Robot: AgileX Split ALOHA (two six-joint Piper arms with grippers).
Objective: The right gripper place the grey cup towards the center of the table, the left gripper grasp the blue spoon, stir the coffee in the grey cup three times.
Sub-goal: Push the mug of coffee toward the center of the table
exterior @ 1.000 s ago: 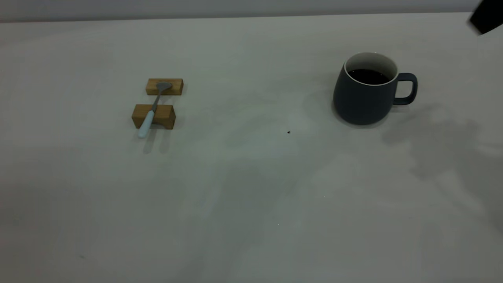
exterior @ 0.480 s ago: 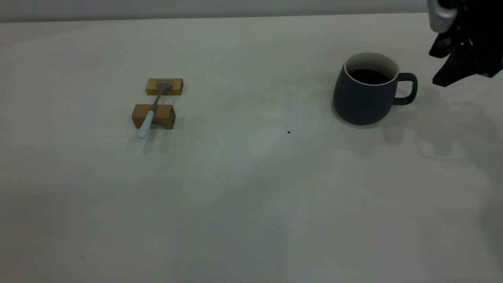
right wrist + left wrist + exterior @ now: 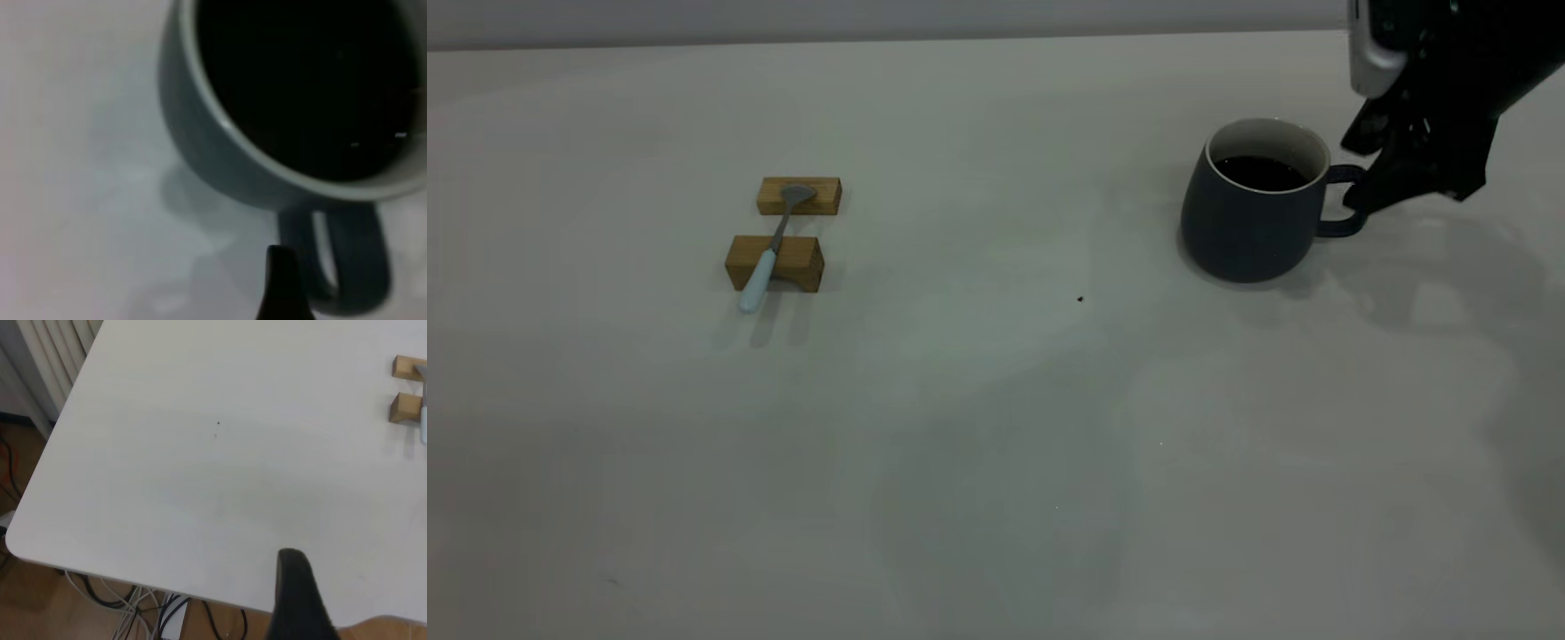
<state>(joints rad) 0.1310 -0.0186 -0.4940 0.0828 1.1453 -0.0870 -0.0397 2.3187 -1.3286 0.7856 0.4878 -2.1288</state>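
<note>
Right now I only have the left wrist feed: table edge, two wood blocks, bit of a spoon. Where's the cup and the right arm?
Observer: The grey cup stands far right on the table, well away from the wooden blocks.
Operator: Anything in it?
Observer: Yes, the coffee is dark and sits below the white rim.
Operator: Right arm on it?
Observer: The right gripper is at the cup's handle, which points away from the spoon side. Its fingers haven't closed yet.
Operator: Spoon position?
Observer: The blue spoon bridges both blocks, bowl on the far one, pale handle overhanging the near one.
</note>
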